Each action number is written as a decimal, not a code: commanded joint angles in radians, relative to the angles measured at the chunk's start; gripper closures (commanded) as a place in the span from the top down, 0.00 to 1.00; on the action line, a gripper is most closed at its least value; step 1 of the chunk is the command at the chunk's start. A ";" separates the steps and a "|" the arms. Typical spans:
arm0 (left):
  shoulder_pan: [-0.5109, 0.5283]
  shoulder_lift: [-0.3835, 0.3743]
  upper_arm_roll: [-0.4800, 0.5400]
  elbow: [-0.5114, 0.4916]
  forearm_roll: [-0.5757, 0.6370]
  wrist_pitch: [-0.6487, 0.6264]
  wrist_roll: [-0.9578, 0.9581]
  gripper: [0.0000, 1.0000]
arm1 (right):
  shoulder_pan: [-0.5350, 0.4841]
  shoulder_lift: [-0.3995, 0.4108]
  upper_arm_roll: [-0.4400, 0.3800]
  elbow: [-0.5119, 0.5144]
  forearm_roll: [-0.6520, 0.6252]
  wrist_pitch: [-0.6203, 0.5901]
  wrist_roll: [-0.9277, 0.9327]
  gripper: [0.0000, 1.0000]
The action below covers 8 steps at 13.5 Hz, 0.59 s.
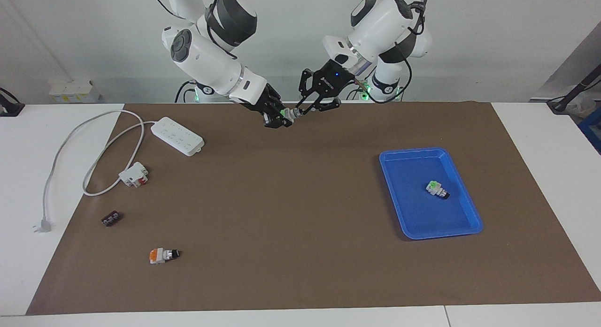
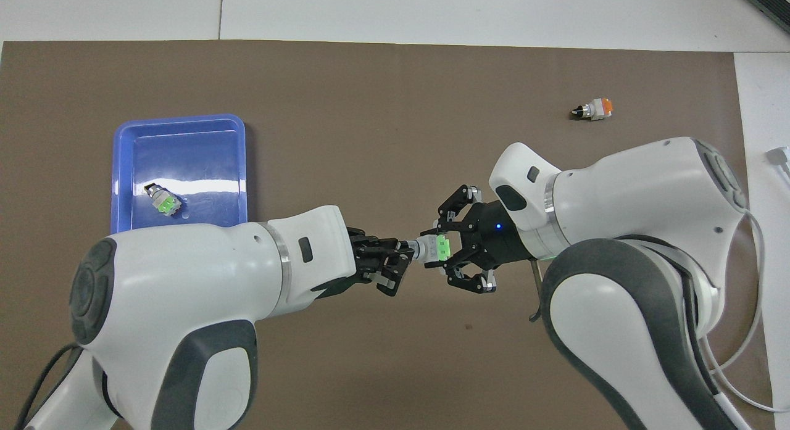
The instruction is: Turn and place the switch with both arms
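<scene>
The switch (image 1: pixel 289 113) hangs in the air between the two grippers, over the brown mat near the robots' edge. In the overhead view its green block (image 2: pixel 439 247) faces up. My right gripper (image 1: pixel 283 117) (image 2: pixel 442 248) is shut on that green block end. My left gripper (image 1: pixel 304 111) (image 2: pixel 400 257) is open, with its fingers on either side of the black knob end. A second switch (image 1: pixel 437 190) (image 2: pixel 162 202) lies in the blue tray (image 1: pixel 413 200) (image 2: pixel 185 146). A third switch (image 1: pixel 162 255) (image 2: pixel 594 108), orange side showing, lies on the mat.
Toward the right arm's end lie a white power strip (image 1: pixel 177 135) with its cord, a white-and-red block (image 1: pixel 134 174) and a small black terminal strip (image 1: pixel 111 218). The brown mat (image 1: pixel 281 214) covers the table's middle.
</scene>
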 commanded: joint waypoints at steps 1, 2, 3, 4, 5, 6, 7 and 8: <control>-0.021 -0.003 0.016 -0.020 -0.015 0.007 0.044 0.21 | 0.002 -0.029 0.002 -0.020 -0.005 0.018 0.009 0.00; -0.021 -0.003 0.016 -0.020 -0.015 0.007 0.049 0.17 | 0.002 -0.029 0.002 -0.020 -0.004 0.017 0.009 0.00; -0.021 -0.003 0.016 -0.022 -0.015 0.006 0.055 0.14 | 0.002 -0.029 0.004 -0.021 -0.005 0.018 0.009 0.00; -0.021 -0.003 0.016 -0.022 -0.015 0.006 0.055 0.11 | 0.002 -0.029 0.002 -0.020 -0.005 0.018 0.009 0.00; -0.021 -0.003 0.016 -0.022 -0.015 0.006 0.055 0.08 | 0.002 -0.029 0.002 -0.020 -0.005 0.018 0.011 0.00; -0.021 -0.003 0.016 -0.022 -0.015 0.004 0.055 0.05 | 0.002 -0.029 0.002 -0.020 -0.005 0.018 0.011 0.00; -0.021 -0.003 0.016 -0.022 -0.015 -0.002 0.053 0.03 | 0.003 -0.029 0.002 -0.021 -0.005 0.018 0.011 0.00; -0.021 -0.003 0.016 -0.020 -0.015 -0.008 0.049 0.00 | 0.012 -0.029 0.002 -0.020 -0.005 0.017 0.011 0.00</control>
